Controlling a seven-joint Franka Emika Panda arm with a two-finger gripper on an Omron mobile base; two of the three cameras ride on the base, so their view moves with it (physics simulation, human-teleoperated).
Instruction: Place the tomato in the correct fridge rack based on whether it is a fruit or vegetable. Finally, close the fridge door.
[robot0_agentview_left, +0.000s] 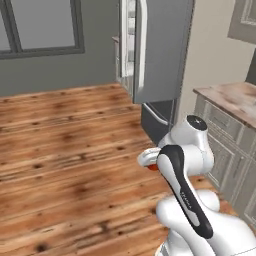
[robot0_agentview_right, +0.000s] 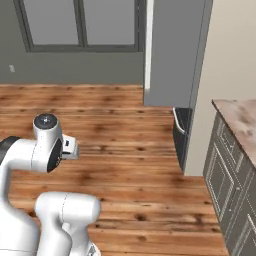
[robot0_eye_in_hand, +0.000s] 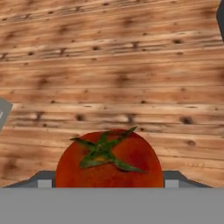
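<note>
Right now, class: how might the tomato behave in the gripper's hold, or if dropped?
The tomato looks round and smooth, so it could slip between the fingers. Dropped on the wood floor, it would probably roll, perhaps bruise.

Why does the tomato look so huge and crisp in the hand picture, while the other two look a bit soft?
Hand view: the tomato sits right at the lens between the tool's fingers, so it looms large with sharp leaves. Left base view: only a red sliver shows, edges slightly blurred. Right base view: flat, even light, soft shadows, no glare on the fridge door.
</note>
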